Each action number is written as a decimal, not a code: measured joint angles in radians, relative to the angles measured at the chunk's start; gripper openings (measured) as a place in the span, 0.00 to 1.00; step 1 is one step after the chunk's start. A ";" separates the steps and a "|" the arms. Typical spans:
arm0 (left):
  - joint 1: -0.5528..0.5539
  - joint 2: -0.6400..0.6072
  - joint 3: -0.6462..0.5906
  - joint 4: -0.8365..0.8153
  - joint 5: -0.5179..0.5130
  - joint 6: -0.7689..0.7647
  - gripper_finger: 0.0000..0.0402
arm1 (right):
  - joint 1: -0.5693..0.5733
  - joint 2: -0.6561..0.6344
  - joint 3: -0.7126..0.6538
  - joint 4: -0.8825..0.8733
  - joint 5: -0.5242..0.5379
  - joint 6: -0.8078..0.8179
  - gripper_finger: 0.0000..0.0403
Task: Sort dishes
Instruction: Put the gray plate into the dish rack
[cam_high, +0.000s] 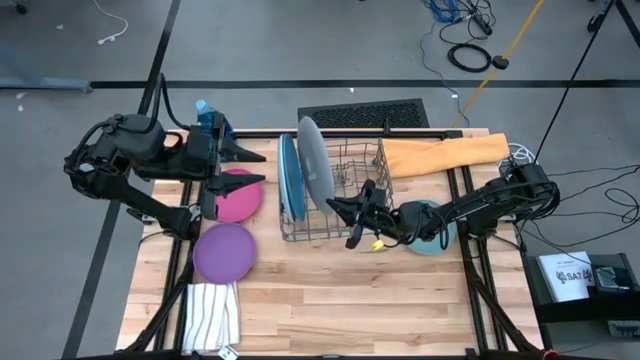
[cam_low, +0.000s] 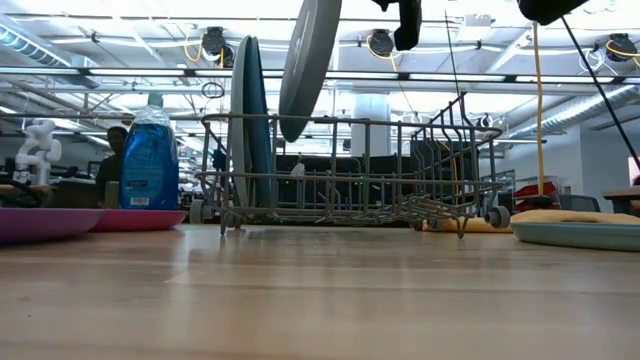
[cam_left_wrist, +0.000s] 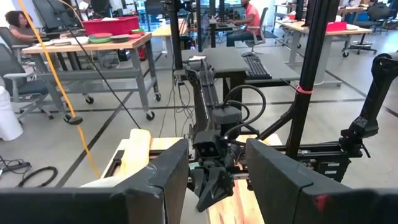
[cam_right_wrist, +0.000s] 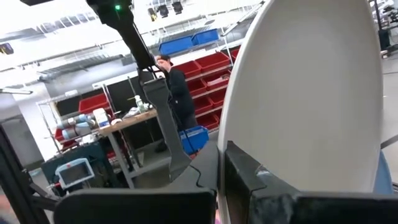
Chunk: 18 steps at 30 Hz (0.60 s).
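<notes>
The large grey plate (cam_high: 314, 160) stands on edge, tilted, over the wire dish rack (cam_high: 340, 225), with my right gripper (cam_high: 338, 207) shut on it. Two blue plates (cam_high: 290, 182) stand upright on their rims in the rack's left end. My left gripper (cam_high: 250, 167) hangs open and empty above the far edge of the magenta plate (cam_high: 236, 198), which lies flat on the table. The purple plate (cam_high: 224, 250) lies flat nearer the front. The pale teal plate (cam_high: 432, 240) lies flat under my right arm. My right gripper pinches the grey plate's rim (cam_right_wrist: 249, 158) between its two fingers, at the plate's edge nearest the table's front. The fingers come about level from the table's right. The plate (cam_low: 308, 65) leans, its lower edge at the rack's top rail; whether it touches the rack I cannot tell.
A blue soap bottle (cam_high: 205, 115) stands at the far left behind my left gripper. An orange cloth (cam_high: 445, 152) lies at the far right of the rack. A striped white cloth (cam_high: 213, 315) lies at the near left corner. Bare wood shows along the front.
</notes>
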 joint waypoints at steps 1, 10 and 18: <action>0.000 0.000 0.000 0.000 0.000 0.000 0.40 | -0.002 0.000 0.000 0.000 0.000 -0.004 0.00; 0.000 0.000 0.000 0.000 0.000 0.006 0.40 | -0.021 0.000 0.000 0.014 0.000 0.010 0.00; 0.000 0.000 0.000 0.000 0.000 0.006 0.40 | -0.027 0.000 0.009 0.011 0.000 0.012 0.00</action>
